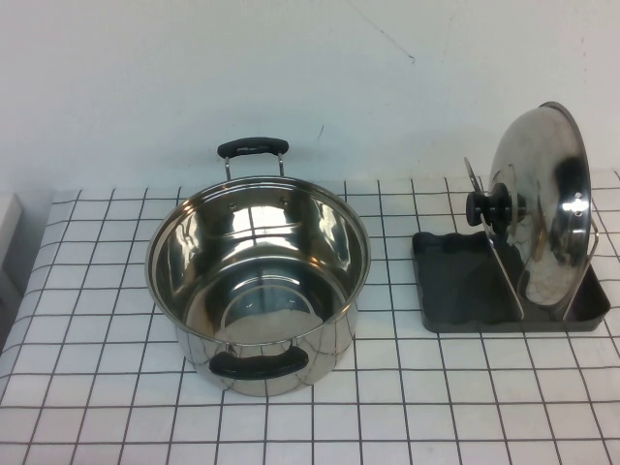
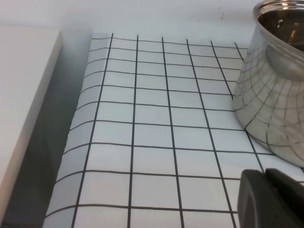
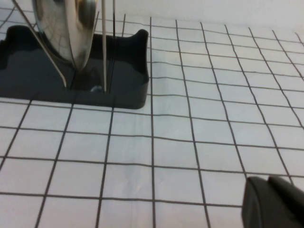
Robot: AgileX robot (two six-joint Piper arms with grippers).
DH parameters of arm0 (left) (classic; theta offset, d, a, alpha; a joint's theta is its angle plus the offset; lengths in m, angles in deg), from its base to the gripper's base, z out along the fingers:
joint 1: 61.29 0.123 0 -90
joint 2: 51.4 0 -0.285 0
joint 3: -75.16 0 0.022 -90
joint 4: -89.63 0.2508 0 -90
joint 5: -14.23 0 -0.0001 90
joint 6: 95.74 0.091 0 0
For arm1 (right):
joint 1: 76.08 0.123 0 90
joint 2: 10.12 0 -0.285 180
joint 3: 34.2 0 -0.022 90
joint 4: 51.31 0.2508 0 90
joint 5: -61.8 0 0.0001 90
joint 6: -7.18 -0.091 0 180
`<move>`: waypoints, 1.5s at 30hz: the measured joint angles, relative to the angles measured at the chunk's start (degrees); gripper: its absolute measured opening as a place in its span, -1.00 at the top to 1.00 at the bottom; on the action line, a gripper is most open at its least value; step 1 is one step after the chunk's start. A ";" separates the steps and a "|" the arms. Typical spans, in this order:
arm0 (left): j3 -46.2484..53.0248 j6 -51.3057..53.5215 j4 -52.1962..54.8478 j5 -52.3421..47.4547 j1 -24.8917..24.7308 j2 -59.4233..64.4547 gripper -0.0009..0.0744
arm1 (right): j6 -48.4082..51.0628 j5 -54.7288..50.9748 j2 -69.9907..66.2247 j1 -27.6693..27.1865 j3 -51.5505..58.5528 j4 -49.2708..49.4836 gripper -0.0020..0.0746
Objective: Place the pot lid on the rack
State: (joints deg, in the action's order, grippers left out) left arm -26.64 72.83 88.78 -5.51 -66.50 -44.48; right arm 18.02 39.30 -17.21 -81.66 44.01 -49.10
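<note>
The shiny steel pot lid [image 1: 542, 208] with its black knob [image 1: 492, 207] stands on edge between the wire loops of the dark grey rack [image 1: 455, 291] at the right of the table. It also shows in the right wrist view [image 3: 61, 28], upright in the rack [image 3: 128, 80]. My left gripper [image 2: 266, 176] is shut and empty, well above the checked cloth beside the pot. My right gripper [image 3: 268, 183] is shut and empty, over the cloth a little away from the rack. Neither gripper shows in the high view.
A deep steel pot [image 1: 257, 281] with two black handles stands open at the table's middle; its wall shows in the left wrist view [image 2: 275, 95]. A white ledge [image 2: 23, 95] lies beside the cloth's left edge. A white wall runs behind the table.
</note>
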 joint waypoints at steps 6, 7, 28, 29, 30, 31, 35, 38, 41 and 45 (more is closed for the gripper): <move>0.00 0.00 0.00 0.00 0.00 0.00 0.98 | -2.31 0.10 0.00 1.74 0.00 -0.46 0.95; 0.00 0.00 0.00 0.00 0.00 0.00 0.98 | -2.43 0.10 0.00 1.99 0.00 -0.46 0.95; 0.00 0.00 0.00 0.00 0.00 0.00 0.98 | -11.59 0.45 0.00 2.36 0.11 -5.37 0.95; 0.00 0.00 0.00 0.00 0.00 0.00 0.98 | -12.22 0.45 0.00 2.36 0.11 -5.97 0.95; 0.00 0.00 0.00 0.00 0.00 0.00 0.98 | -12.68 0.45 0.00 2.36 0.11 -6.20 0.95; 0.00 0.00 0.00 0.00 0.00 0.00 0.98 | -13.19 0.45 0.00 2.36 0.11 -6.53 0.95; 0.00 0.00 0.00 0.00 0.00 0.00 0.98 | -13.95 0.45 0.00 2.36 0.11 -7.02 0.95; 0.00 0.00 0.00 0.00 0.00 0.00 0.98 | -14.09 0.45 0.00 2.36 0.11 -7.12 0.95; 0.00 0.00 0.00 0.00 0.00 0.00 0.98 | -14.20 0.45 0.00 2.36 0.11 -7.12 0.95; 0.00 0.00 0.00 0.00 0.00 0.00 0.98 | -14.20 0.45 0.00 2.36 0.11 -7.12 0.95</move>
State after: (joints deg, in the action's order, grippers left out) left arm -26.64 72.83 88.78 -5.51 -66.50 -44.48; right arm 3.82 39.75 -17.21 -79.30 44.12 -56.22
